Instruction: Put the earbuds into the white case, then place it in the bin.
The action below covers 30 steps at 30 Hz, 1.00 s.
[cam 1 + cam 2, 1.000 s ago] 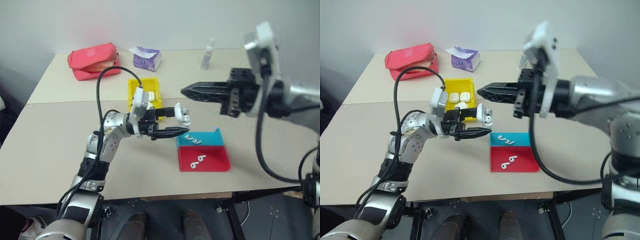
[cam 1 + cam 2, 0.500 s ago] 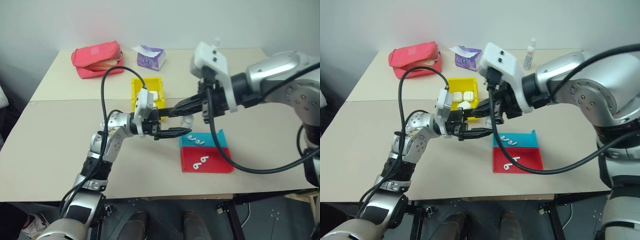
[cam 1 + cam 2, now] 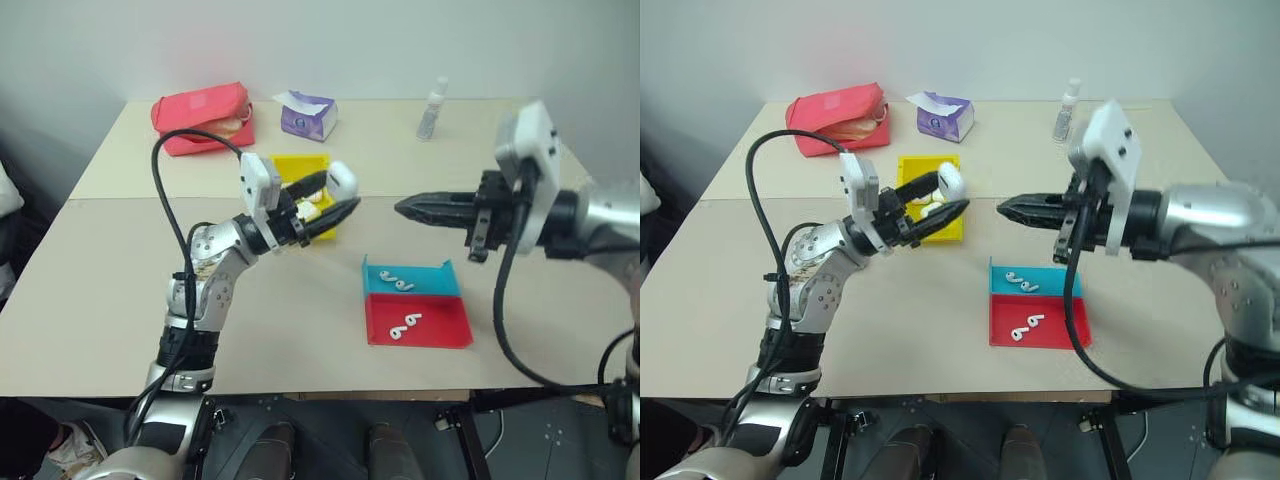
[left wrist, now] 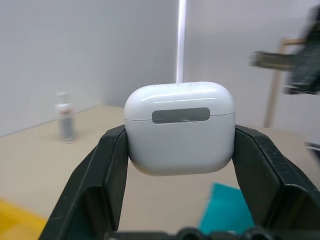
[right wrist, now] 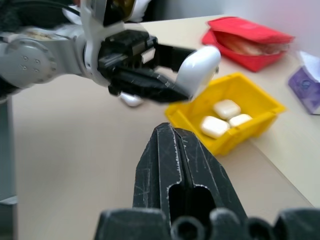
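Between the two black fingers of the left hand (image 3: 940,196) sits the white case (image 3: 950,181), clamped by its narrow sides, lid closed, with nothing resting under it. The hand holds it raised over the near edge of the bin (image 3: 908,166), which already has three other white cases (image 5: 226,117) lying inside. In the left wrist view the case stands with its rounded lid end away from the wrist and its base toward it, the hinge strip facing the camera; its long axis runs across from one finger to the other, and the fingers point outward, tilted a little above level.

Off to the side of that hand, well apart, the right hand (image 3: 1008,209) has its fingers pressed together on nothing, pointing across toward the case.

Judging by this, the loading step looks finished for this case, since the lid is shut, though whether earbuds are inside cannot be seen. What remains is to lower the case into the bin and let go. More earbuds (image 3: 1016,281) lie in the blue tray (image 3: 1060,277) and the red tray (image 3: 1055,325) on the surface (image 3: 730,300), below and beyond the right hand.
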Motion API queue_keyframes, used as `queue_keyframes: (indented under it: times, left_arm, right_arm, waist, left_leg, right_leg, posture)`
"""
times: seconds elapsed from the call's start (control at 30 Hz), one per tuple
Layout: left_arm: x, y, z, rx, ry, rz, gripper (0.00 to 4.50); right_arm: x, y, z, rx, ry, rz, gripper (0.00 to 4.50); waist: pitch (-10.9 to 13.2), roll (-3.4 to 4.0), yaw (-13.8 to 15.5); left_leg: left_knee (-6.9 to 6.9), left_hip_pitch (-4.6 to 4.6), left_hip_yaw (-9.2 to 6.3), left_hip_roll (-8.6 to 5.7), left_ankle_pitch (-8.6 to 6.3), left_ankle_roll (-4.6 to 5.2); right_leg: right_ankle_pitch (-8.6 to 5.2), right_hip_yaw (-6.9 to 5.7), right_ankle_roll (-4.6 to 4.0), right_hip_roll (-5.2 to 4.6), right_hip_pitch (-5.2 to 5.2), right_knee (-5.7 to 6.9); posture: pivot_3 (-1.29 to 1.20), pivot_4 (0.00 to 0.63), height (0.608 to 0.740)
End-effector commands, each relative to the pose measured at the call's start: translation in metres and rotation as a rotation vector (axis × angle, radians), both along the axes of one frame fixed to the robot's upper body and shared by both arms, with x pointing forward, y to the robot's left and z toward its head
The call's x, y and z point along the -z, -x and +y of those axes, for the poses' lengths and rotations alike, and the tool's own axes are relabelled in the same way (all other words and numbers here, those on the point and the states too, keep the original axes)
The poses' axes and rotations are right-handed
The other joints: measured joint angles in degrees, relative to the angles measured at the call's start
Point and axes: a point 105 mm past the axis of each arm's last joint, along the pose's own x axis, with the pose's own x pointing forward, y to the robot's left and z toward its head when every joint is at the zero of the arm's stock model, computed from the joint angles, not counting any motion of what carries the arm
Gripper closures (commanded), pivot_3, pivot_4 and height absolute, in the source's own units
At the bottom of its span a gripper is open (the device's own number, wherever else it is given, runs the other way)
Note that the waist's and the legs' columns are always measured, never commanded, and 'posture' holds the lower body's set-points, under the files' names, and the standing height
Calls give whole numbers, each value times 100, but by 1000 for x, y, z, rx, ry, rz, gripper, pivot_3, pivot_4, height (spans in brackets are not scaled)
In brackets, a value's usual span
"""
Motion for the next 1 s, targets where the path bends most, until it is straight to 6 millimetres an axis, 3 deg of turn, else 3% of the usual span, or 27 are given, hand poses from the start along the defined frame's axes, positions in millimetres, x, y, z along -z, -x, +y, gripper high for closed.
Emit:
queue_keyframes:
  times: [0.03, 0.17, 0.4, 0.43, 0.53, 0.6, 0.83, 1.0]
  left_arm:
    - [7, -28, 23, -267, -36, 14, 1691]
    - [22, -54, 26, -406, -81, 60, 1691]
    - [34, -73, -5, -353, -134, 73, 1691]
    - [33, -74, -6, -353, -129, 74, 985]
    - [27, -76, -7, -342, -121, 49, 76]
    - [20, -75, 0, -347, -89, 39, 33]
    - [-2, -35, 31, -174, -107, -57, 33]
    - [-8, 15, 58, 7, -181, -47, 33]
  right_arm:
    - [-3, -1, 11, 52, 3, -129, 4475]
    - [3, -3, 20, 62, -33, -116, 4475]
    - [7, -2, 25, 63, -47, -97, 4475]
    - [7, -2, 26, 63, -48, -96, 4500]
    - [8, -2, 26, 66, -55, -93, 4500]
    - [10, -1, 26, 70, -63, -85, 4500]
    - [12, 2, 23, 82, -114, -63, 4500]
    - [17, 6, 16, 93, -164, -68, 4500]
  waist:
    - [0, 0, -50]
    - [1, -1, -46]
    - [2, -3, 8]
    - [2, -4, 8]
    - [2, -3, -22]
    - [2, -3, -45]
    - [1, -1, -122]
    - [0, 0, -112]
  left_leg:
    - [0, 0, 9, 0, 2, -3]
    - [-2, 1, 2, -1, 6, -9]
    - [-2, -10, -1, -21, -4, 6]
    - [-2, -10, 0, -23, -4, 7]
    - [-2, -9, 2, -18, -3, 6]
    - [-2, -9, 2, -14, -2, 3]
    - [-8, -8, 1, -8, -2, 3]
    - [-3, -7, -3, -8, -1, 3]
  right_leg:
    - [1, 9, 1, 0, -7, 5]
    - [1, 5, 1, 3, -9, 14]
    - [4, -11, 7, -15, -6, -8]
    - [5, -13, 8, -19, -6, -7]
    - [5, -16, 8, -17, -7, -7]
    - [5, -16, 8, -13, -7, -5]
    - [5, -15, 8, -11, -14, -2]
    - [5, -15, 8, -8, -10, 0]
  posture:
    - [0, 150, 740]
    - [0, 150, 740]
    - [0, 150, 740]
    - [0, 150, 740]
    - [0, 150, 740]
    - [0, 150, 740]
    - [0, 150, 740]
    - [0, 150, 740]
